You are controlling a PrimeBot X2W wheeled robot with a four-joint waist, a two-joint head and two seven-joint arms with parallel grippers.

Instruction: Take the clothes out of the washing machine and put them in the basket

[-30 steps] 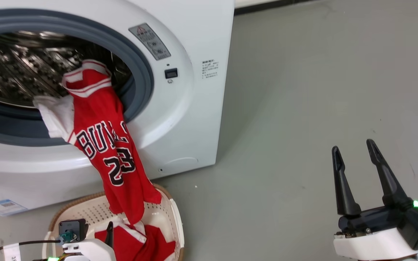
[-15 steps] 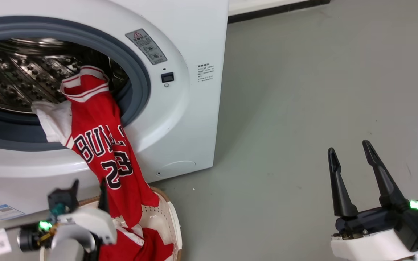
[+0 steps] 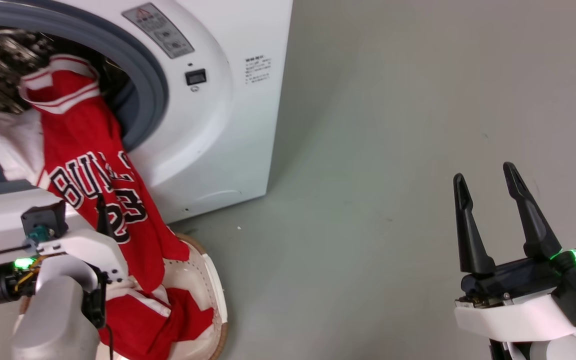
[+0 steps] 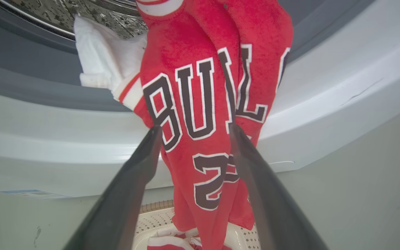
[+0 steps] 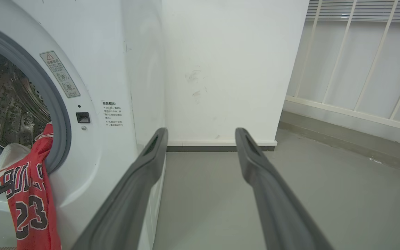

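left gripper (image 4: pixel 194 127): fingers spread, nothing pinched. It points forward and somewhat down at the washer front, with the "BULLS" lettering framed in the gap (touching or not, I cannot tell).
left arm: grey forearm low at the left of the head view, a green light on the wrist.
jersey (image 3: pixel 88 150): red, number 23. The top end is hooked over the grey door seal (image 3: pixel 155 90) with the collar in the drum. The body hangs down the washer front and the bottom end is in the basket.
white cloth (image 3: pixel 3 145): lies on the porthole lip, touching the jersey's left edge.
basket (image 3: pixel 203 270): on the floor, tight against the washer and under the porthole. More red-and-white fabric is bunched inside.
washing machine (image 3: pixel 208 125): porthole uncovered, steel drum (image 5: pixel 2 100) exposed.
right gripper (image 3: pixel 484 172): also spread, holding nothing. It is over bare grey floor (image 3: pixel 368 150), well apart from the washer and basket, and it faces the white wall (image 5: pixel 221 69).
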